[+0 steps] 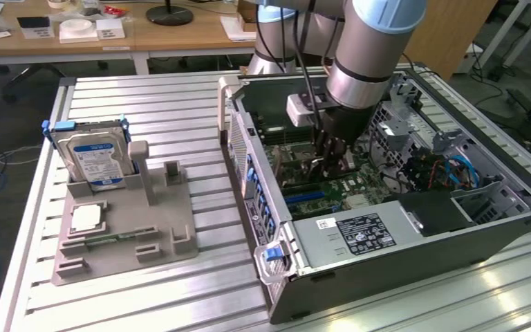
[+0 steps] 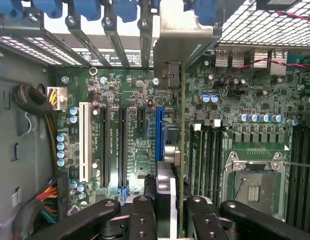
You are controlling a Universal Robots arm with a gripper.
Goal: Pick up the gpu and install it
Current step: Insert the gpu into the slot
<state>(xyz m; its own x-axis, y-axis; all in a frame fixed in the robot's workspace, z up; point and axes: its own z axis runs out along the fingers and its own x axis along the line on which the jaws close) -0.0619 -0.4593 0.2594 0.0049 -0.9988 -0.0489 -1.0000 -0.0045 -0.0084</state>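
The gpu [image 2: 181,125] is seen edge-on in the wrist view, as a thin green card with a silver-grey part on one face. Its silver metal bracket [image 2: 182,35] sits at the case's rear slot openings. My gripper [image 2: 172,222] is shut on the card, one black finger [image 2: 144,220] on each side. The card stands upright over the motherboard [image 2: 135,150], right beside the blue expansion slot [image 2: 159,132]; whether it is seated I cannot tell. In the exterior view my gripper [image 1: 330,164] reaches straight down into the open computer case [image 1: 386,242].
On the table at the exterior view's left, a grey fixture [image 1: 155,235] holds a hard drive [image 1: 95,155], a processor chip [image 1: 86,218] and a memory stick [image 1: 108,238]. Inside the case are the power supply [image 1: 362,235], drive bays, cables [image 2: 47,100] and the processor socket [image 2: 252,175].
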